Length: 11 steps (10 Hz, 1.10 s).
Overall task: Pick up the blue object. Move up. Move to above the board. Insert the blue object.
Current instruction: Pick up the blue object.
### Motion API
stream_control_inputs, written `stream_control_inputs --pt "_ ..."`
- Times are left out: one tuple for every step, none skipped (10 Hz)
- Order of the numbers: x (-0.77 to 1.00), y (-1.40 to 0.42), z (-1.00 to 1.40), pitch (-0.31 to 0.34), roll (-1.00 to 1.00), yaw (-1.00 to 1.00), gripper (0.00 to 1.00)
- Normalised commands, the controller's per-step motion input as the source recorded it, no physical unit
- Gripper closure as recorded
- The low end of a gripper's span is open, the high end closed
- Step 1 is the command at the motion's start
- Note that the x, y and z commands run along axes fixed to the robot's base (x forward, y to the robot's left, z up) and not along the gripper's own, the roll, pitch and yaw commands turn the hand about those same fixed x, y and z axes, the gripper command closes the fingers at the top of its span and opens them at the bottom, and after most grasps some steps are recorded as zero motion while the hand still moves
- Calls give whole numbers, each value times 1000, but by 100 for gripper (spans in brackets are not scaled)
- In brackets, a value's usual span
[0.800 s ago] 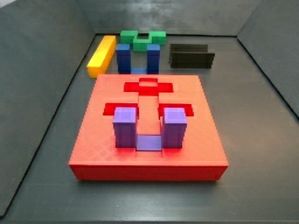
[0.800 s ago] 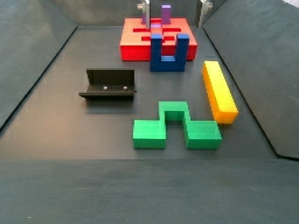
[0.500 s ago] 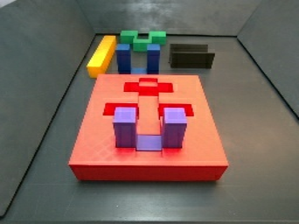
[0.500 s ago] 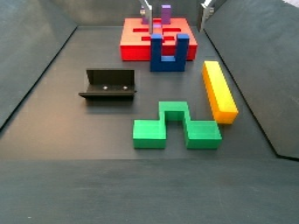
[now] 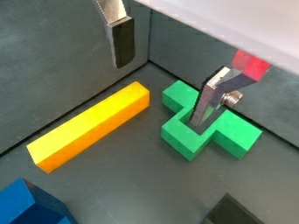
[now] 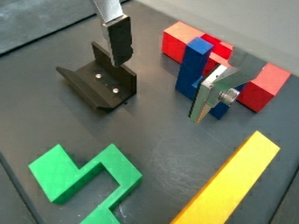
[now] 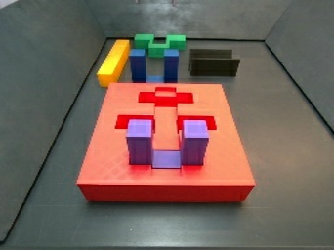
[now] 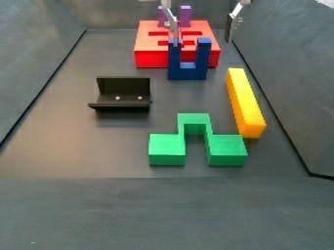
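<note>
The blue object (image 8: 189,61) stands prongs up on the floor against the near edge of the red board (image 8: 154,44); it also shows in a side view (image 7: 154,63). A purple U-shaped block (image 7: 167,142) sits in the board (image 7: 117,166). My gripper (image 8: 200,12) hangs open and empty high above the blue object, with only its fingertips in that side view. In a wrist view the gripper (image 6: 159,89) has the blue object (image 6: 193,66) below it, close to one finger (image 6: 212,94), in front of the board (image 6: 181,39).
A dark fixture (image 8: 121,95) stands on the floor left of the blue object. A green block (image 8: 196,140) and a yellow bar (image 8: 244,100) lie nearer the front; they show in a wrist view as the green block (image 5: 205,131) and yellow bar (image 5: 93,124). Grey walls enclose the floor.
The fingertips at the top of the side view stand just as far apart as before. The blocks, board and fixture have not moved.
</note>
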Motion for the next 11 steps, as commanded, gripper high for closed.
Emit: stream_control_inputs --pt "-34 -34 -83 0 0 0 0" --pt "-46 -31 -100 0 0 0 0" --pt "-51 -29 -114 0 0 0 0" --pt "-54 -29 -106 0 0 0 0" --pt "0 -3 0 0 10 0 0" --pt "0 -120 0 0 70 0 0" --pt "77 -326 0 33 170 0 0" --pt "209 -446 0 90 224 0 0" --pt "469 -557 -11 190 256 0 0" --pt "646 -529 0 253 221 0 0" --pt "697 -509 0 247 194 0 0"
